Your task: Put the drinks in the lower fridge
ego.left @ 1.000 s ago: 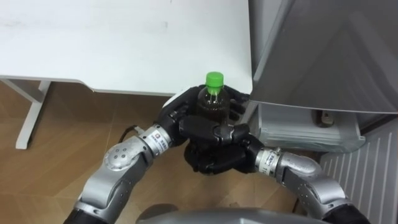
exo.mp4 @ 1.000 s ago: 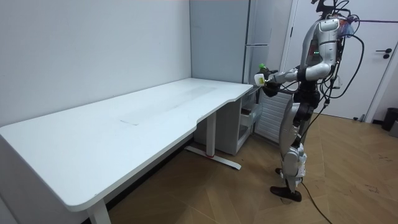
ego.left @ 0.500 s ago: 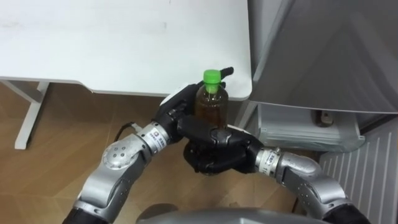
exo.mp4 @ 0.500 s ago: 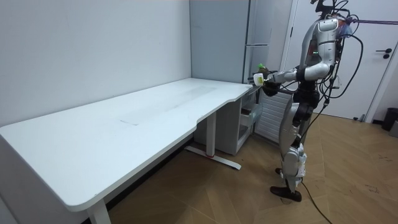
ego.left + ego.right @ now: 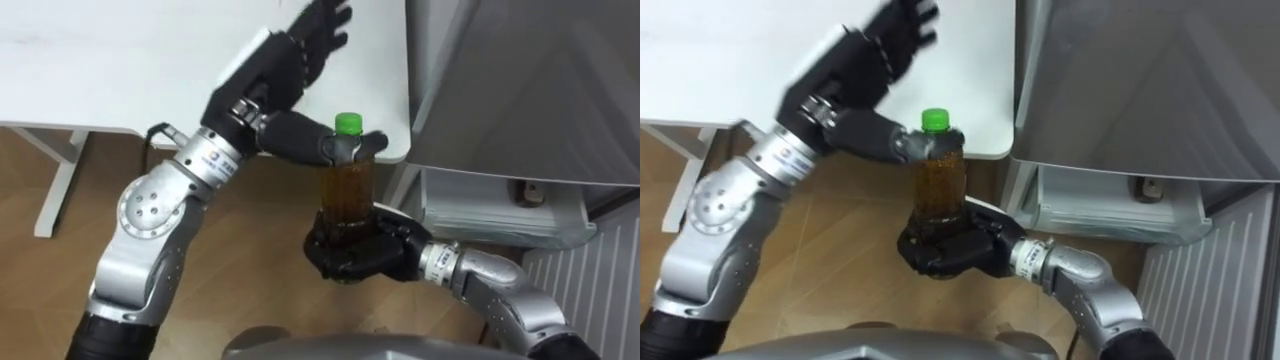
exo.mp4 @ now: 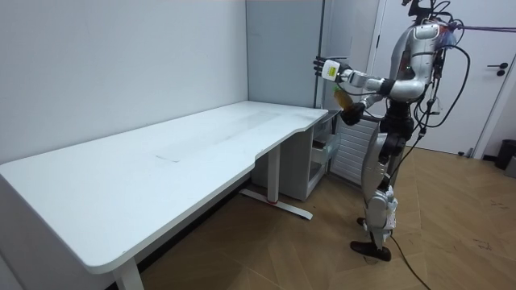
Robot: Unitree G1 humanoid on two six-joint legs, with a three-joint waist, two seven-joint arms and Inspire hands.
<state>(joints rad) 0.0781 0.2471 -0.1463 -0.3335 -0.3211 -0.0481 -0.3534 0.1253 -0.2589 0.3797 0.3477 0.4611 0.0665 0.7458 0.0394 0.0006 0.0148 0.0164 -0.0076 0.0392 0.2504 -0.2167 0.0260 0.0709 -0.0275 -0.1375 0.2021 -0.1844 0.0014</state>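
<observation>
Fingers (image 5: 338,262) of the right hand (image 5: 352,252) curl round the base of the bottle (image 5: 345,192), holding it upright beside the worktop (image 5: 120,70) corner. The left hand (image 5: 282,68) is spread above, thumb by the neck. Best keep it level, grip firm, while turning to the fridge (image 5: 520,90).

Eye views: head-mounted stereo pair, looking steeply down, close on white table (image 5: 120,70) corner and grey fridge (image 5: 520,90) front; right eye's frame puts same things further left.
Room view: standing camera well off, near table's far end, facing along it toward whole robot.
Shared: table corner, fridge, bottle (image 5: 346,180).
</observation>
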